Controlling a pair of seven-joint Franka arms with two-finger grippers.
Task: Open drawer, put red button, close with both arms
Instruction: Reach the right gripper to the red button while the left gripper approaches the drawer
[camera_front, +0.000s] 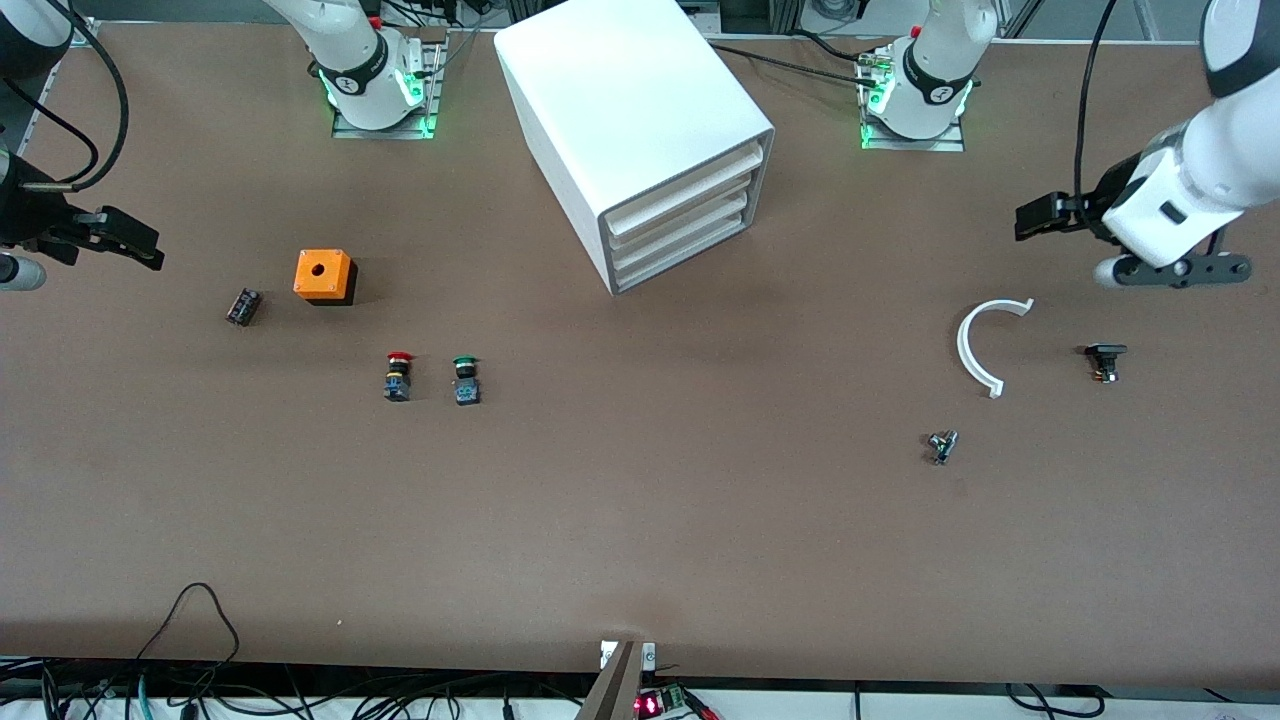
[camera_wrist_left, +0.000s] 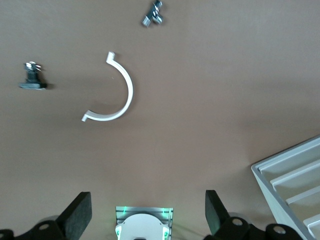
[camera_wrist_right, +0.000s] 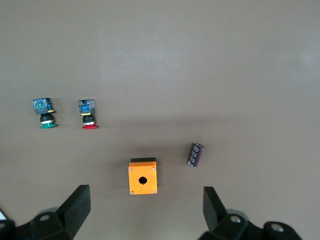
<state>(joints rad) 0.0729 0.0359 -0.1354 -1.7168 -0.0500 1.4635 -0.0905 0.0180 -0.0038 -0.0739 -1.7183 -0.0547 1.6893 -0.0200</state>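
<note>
1. Watching the front view, I see the white cabinet (camera_front: 640, 130) at top centre of the frame, between the two arm bases, with all three tray drawers pushed in; the drawer (camera_front: 682, 216) I need is the middle one, and it sits flush with the others
2. I find the red button (camera_front: 398, 376) lower left of centre in the front view, lying on the brown table (camera_front: 640, 540), just beside the green button (camera_front: 466, 380) and apart from it
3. I note an orange box (camera_front: 323, 276) with a round hole above the two buttons in the frame, and a small dark capacitor (camera_front: 243, 306) beside it
4. My right gripper (camera_front: 125, 240) hangs at the left edge of the front view, jaws spread wide and empty; its wrist view looks down on the red button (camera_wrist_right: 89, 115) and the orange box (camera_wrist_right: 142, 176)
5. My left gripper (camera_front: 1045, 215) hangs at the right edge, jaws also wide and empty, over bare table above a white curved piece (camera_front: 985, 345)
6. I also see a small black part (camera_front: 1104, 360) and a small metal part (camera_front: 942, 446) near that curve
</note>
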